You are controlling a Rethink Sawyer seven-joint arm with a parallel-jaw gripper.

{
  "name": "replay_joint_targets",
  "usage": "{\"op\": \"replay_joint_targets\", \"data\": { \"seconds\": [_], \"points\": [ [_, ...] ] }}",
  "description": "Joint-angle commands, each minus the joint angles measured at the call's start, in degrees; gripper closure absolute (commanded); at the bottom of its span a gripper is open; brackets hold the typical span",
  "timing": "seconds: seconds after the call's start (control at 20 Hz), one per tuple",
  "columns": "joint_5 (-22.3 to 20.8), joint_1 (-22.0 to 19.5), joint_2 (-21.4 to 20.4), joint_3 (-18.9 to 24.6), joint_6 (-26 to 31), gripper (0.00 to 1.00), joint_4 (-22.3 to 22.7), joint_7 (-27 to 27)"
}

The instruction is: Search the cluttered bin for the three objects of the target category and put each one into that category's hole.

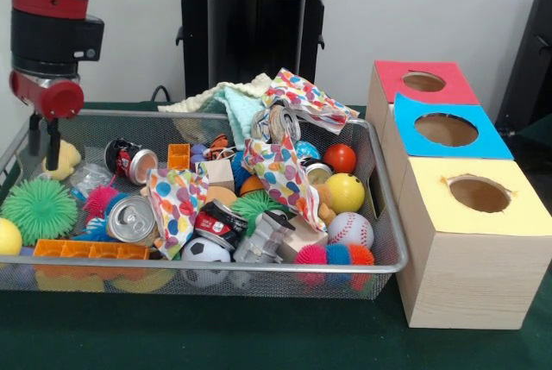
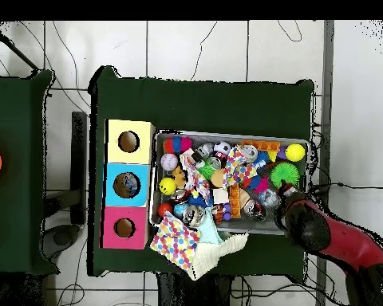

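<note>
Wire mesh forms the bin you are searching, and it is packed: a white baseball sits at its near right corner beside a yellow ball and a small red ball, with a little soccer ball against the near wall. You also see drink cans, one silver end facing you and a dark one farther back, a green spiky ball near the left wall, an orange block strip along the front rim, and spotted cloth draped over the middle of the heap, more of it spilling over the far rim. Just right of the bin on the green tabletop stand three wooden boxes in a row, each with a round hole in its top: a yellow top nearest, a blue top in the middle, a red top farthest. Your tool hangs at the bin's left end, its dark fingers lowered just inside the far left corner above a small yellow toy; the two fingers stand slightly apart with nothing between them. In the overhead view the red arm reaches in over that same end.
</note>
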Motion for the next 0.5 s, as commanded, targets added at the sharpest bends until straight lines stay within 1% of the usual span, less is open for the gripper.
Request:
{"op": "replay_joint_targets", "data": {
  "seconds": [0.05,0.25,0.3,0.5],
  "points": [
    [-1.73,-0.85,-3.46,2.4,5.64,0.0,2.83,-2.38],
    [-1.98,-1.06,-3.26,2.62,5.66,0.0,3.03,-2.52],
    [-2.07,-1.07,-3.2,2.61,5.77,1.0,3.22,-2.52],
    [-1.96,-1.31,-3.27,2.87,5.61,1.0,3.84,-2.31]
  ]
}}
